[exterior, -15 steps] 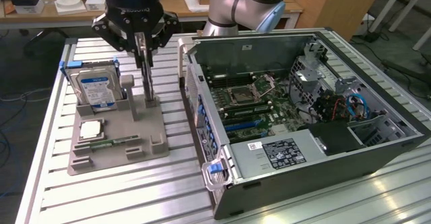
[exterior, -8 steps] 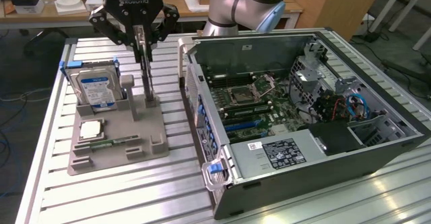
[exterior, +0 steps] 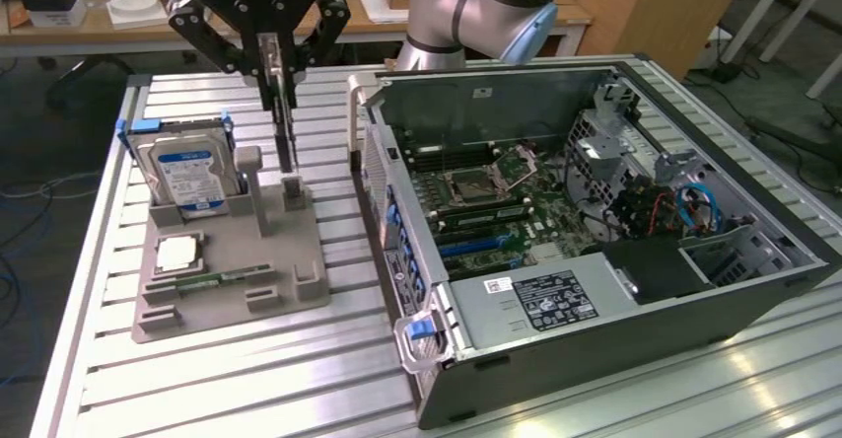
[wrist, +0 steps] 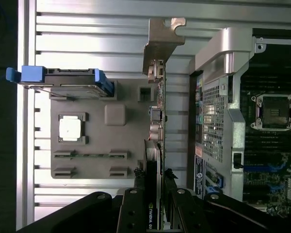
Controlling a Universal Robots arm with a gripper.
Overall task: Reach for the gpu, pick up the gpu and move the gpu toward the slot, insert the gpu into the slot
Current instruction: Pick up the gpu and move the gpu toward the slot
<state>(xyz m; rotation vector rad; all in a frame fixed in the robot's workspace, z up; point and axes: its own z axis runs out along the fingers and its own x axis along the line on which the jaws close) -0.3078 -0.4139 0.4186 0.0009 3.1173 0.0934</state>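
The gpu (exterior: 284,127), a thin dark card, hangs upright and edge-on over the grey parts holder (exterior: 296,255). My gripper (exterior: 278,63) is shut on the card's upper end. Its lower end is right above the holder's small upright post; I cannot tell if they touch. In the wrist view the gpu (wrist: 159,97) runs away from my gripper (wrist: 153,182), ending in its silver bracket (wrist: 161,41). The black fingers (wrist: 131,208) press on both sides of the card. The blue expansion slot (exterior: 474,246) lies on the motherboard inside the open computer case (exterior: 435,359), to the exterior view's right of the gpu.
On the holder stand a blue-labelled hard drive (exterior: 191,167), a square CPU chip (exterior: 177,253) and a thin green memory stick (exterior: 224,280). The case's side wall (exterior: 382,191) rises close beside the gpu. The slatted aluminium table (exterior: 263,389) runs under everything.
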